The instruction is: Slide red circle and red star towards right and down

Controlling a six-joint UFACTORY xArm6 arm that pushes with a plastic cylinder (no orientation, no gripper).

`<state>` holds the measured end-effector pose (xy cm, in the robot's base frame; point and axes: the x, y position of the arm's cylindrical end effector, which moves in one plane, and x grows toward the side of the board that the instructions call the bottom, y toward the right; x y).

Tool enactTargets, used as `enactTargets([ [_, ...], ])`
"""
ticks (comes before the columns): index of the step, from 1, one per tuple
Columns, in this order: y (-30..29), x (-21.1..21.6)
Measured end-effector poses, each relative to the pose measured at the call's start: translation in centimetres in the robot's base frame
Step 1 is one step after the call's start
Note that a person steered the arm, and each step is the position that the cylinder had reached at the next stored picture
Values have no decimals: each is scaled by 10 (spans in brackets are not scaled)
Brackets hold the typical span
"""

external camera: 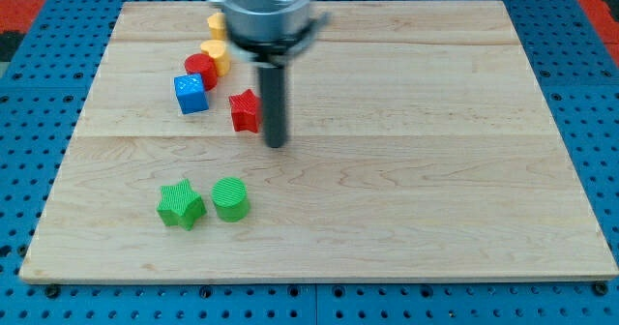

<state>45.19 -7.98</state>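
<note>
Item: my tip (276, 143). The lower end of a straight dark rod, resting on the wooden board (435, 219) a little toward its left edge and above its middle. It is a bare rod with no jaws at all, so there is nothing to open, close or clamp.

Item: red star (246, 110). It sits just beside my tip, on the side toward the board's left edge and slightly toward the top edge; whether rod and star touch I cannot tell, the gap being too fine to read.

Item: red circle (200, 70). It lies further toward the top-left corner, near the blue cube (191, 93) below it and touching or nearly touching the yellow block (219, 55) above it (a second yellow block (216, 22) sits higher, partly hidden by my arm's housing).

Item: green star (180, 205) and green circle (230, 198). They stand side by side near the bottom-left corner, well apart from the reds.

Governing relation: both red blocks lie up and to the left of my tip, with the star nearer. The task sends them toward the bottom-right corner, so I judge my tip stands on the wrong side. It must pass round to their upper left, behind the circle, and drive diagonally, since a push from here would send the star the wrong way.
</note>
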Motion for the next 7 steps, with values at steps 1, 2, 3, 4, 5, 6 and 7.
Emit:
enactTargets([
  [1, -105, -50],
  [2, -132, -99],
  [3, -102, -107],
  [4, -56, -121],
  [5, -55, -132],
  [6, 12, -128],
  [7, 19, -78],
])
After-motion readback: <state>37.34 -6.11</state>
